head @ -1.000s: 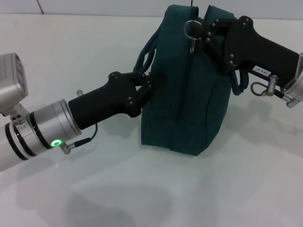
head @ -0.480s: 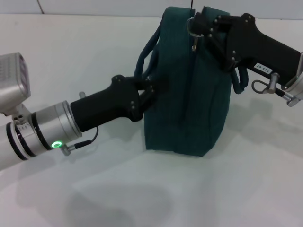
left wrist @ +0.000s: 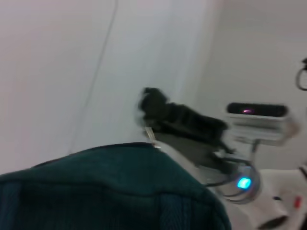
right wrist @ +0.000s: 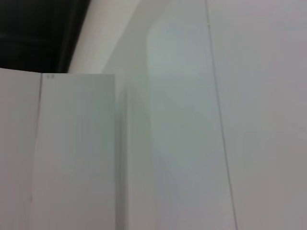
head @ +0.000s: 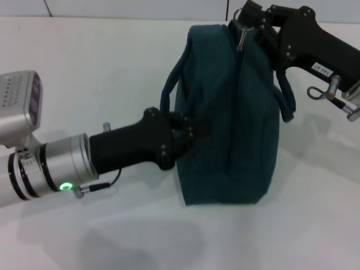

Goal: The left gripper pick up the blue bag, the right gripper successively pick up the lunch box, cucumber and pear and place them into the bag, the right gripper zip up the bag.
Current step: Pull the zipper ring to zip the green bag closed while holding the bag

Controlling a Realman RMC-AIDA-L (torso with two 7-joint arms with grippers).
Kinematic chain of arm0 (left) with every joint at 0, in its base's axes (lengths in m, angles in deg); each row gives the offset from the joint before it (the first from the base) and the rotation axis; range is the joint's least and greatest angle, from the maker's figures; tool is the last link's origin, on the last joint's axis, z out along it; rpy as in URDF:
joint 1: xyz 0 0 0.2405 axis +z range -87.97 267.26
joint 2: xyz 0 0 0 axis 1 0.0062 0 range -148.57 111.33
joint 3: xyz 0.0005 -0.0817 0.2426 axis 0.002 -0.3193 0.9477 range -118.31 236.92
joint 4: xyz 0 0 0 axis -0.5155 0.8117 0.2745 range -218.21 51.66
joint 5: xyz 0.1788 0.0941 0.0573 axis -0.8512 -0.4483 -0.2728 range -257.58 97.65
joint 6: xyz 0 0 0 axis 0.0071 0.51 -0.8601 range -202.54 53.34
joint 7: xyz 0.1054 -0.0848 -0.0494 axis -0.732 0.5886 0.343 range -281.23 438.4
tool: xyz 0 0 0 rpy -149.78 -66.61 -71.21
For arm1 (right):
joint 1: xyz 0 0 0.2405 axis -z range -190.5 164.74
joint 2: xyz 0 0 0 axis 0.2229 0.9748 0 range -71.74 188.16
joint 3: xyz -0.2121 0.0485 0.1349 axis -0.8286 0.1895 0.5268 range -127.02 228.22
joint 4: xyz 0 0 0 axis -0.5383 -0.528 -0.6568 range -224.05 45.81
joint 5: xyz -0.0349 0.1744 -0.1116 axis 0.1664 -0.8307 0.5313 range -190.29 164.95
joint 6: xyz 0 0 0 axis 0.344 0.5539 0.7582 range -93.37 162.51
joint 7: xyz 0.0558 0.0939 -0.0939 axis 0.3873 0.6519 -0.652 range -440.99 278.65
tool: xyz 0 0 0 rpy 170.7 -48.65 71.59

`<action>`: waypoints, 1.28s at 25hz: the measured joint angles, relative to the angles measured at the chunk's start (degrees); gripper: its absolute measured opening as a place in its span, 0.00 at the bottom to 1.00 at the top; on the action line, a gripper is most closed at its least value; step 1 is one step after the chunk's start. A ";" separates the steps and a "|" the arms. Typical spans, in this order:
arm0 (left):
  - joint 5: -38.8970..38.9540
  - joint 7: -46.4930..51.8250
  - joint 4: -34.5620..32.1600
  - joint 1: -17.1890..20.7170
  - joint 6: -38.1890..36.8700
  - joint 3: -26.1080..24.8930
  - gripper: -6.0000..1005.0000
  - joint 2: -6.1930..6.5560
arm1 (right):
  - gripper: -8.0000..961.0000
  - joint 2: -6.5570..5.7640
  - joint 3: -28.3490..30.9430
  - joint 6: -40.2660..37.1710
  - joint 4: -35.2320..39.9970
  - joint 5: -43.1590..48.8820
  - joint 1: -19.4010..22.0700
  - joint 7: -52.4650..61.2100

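The blue bag stands upright on the white table, its top closed along the zipper line. My left gripper is shut on the bag's left side by the loop handle. My right gripper is at the bag's far top corner, shut on the zipper pull. In the left wrist view the bag's fabric fills the lower part and the right gripper shows beyond it. The lunch box, cucumber and pear are out of view.
The white table spreads around the bag, with a white wall behind it. The right wrist view shows white panels and a dark area at the top left. The left arm's silver wrist lies low over the table's front left.
The bag has shifted right and nearer, carried by my left gripper. My right gripper has barely moved and is still at the bag's top with the zipper pull.
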 joint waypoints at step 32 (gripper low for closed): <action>-5.05 3.31 -3.71 7.47 -3.45 -8.21 0.06 0.63 | 0.03 -0.10 0.88 3.29 0.32 -5.00 7.19 6.13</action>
